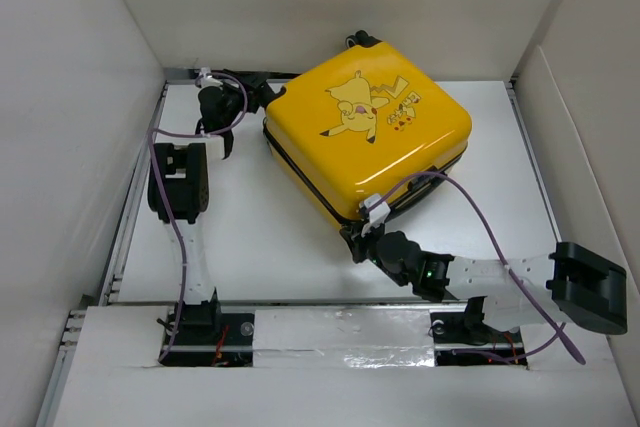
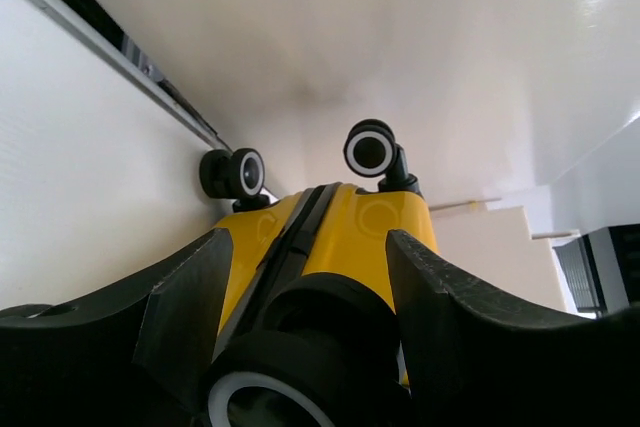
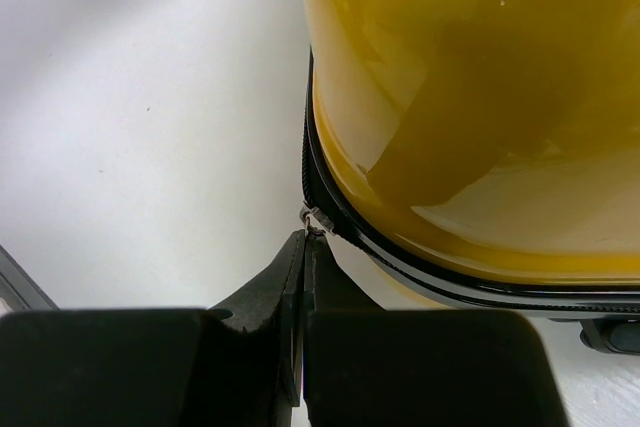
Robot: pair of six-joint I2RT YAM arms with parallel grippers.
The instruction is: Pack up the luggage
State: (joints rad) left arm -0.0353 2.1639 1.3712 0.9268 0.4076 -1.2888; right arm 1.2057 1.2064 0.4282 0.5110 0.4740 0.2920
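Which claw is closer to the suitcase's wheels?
Left. The left gripper straddles a wheel at the luggage's far end; the right gripper pinches the zipper pull on its near edge.

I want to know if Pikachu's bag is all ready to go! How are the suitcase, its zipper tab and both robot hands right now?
Pikachu suitcase: closed, lying flat, picture side up.
left gripper: open, one finger on either side of the suitcase's wheeled end.
right gripper: shut on the zipper pull.
zipper pull: at the suitcase's near corner, pinched at the fingertips.
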